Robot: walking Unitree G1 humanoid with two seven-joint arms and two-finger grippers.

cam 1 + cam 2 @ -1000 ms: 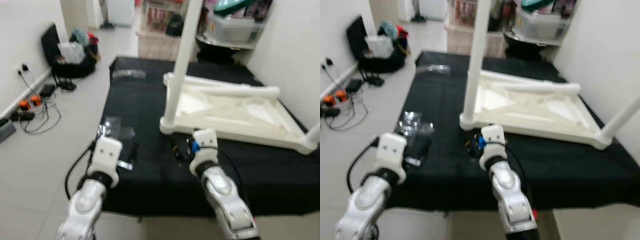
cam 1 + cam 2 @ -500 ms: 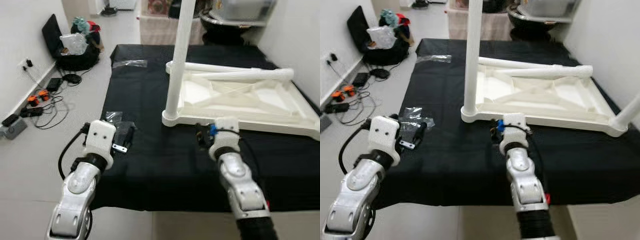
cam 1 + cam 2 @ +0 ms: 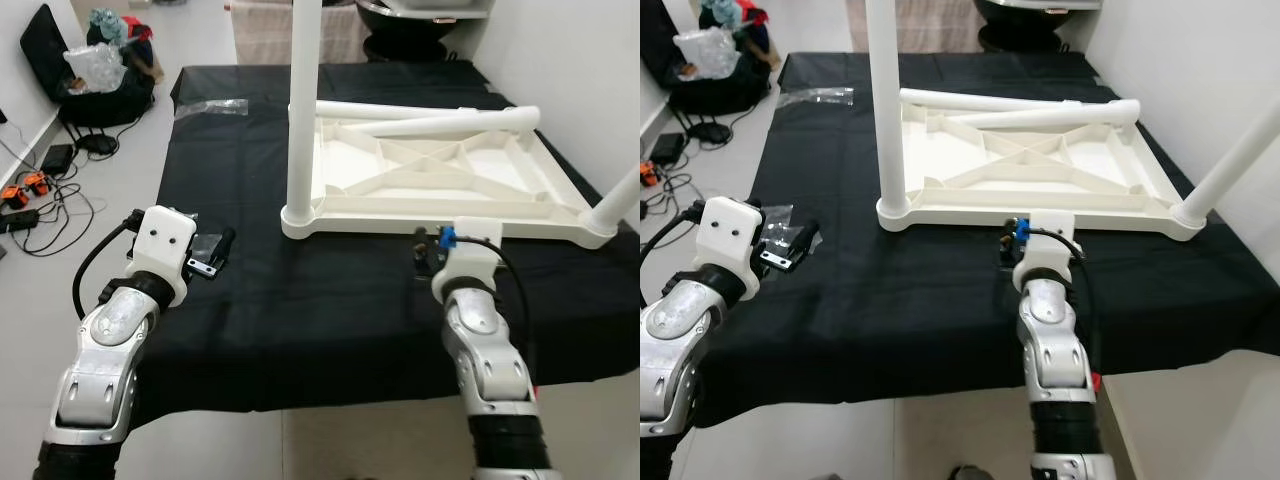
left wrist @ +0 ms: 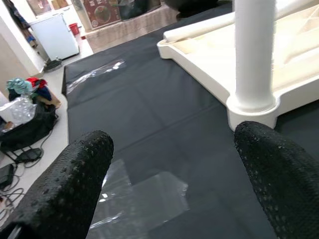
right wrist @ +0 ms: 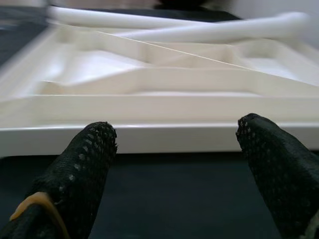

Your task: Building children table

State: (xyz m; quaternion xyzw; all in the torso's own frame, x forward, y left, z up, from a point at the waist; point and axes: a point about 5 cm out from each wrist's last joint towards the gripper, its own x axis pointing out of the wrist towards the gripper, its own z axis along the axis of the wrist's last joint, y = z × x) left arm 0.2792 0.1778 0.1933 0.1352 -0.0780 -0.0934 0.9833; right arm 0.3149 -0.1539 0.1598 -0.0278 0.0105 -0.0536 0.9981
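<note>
Left eye view looks down on a black cloth spread over a low surface, with grey floor tiles to the robot's left. On the cloth lies an upturned white children's table top, underside up, showing its moulded ribs in a cross pattern. One white table leg stands upright at its near left corner, and another screwed-in leg slants up at the near right corner. Two loose legs lie across the far side of the tray-like underside.

The left claw hovers low over the cloth to the left of the upright leg, fingers spread wide and holding nothing. Beneath it lies a clear plastic bag, likely for hardware; a second clear bag lies well apart at the cloth's far left edge.

The right claw sits just before the near rim of the table top, fingers also wide apart and empty, pointing at the rim's flat side wall.

The plastic looks stiff, smooth and light, so the top should slide easily on the cloth. Each loose leg is a round tube and may slip or roll; gripping it near the middle, across its width, seems safest. The rim wall offers a firm edge to steady the top.
</note>
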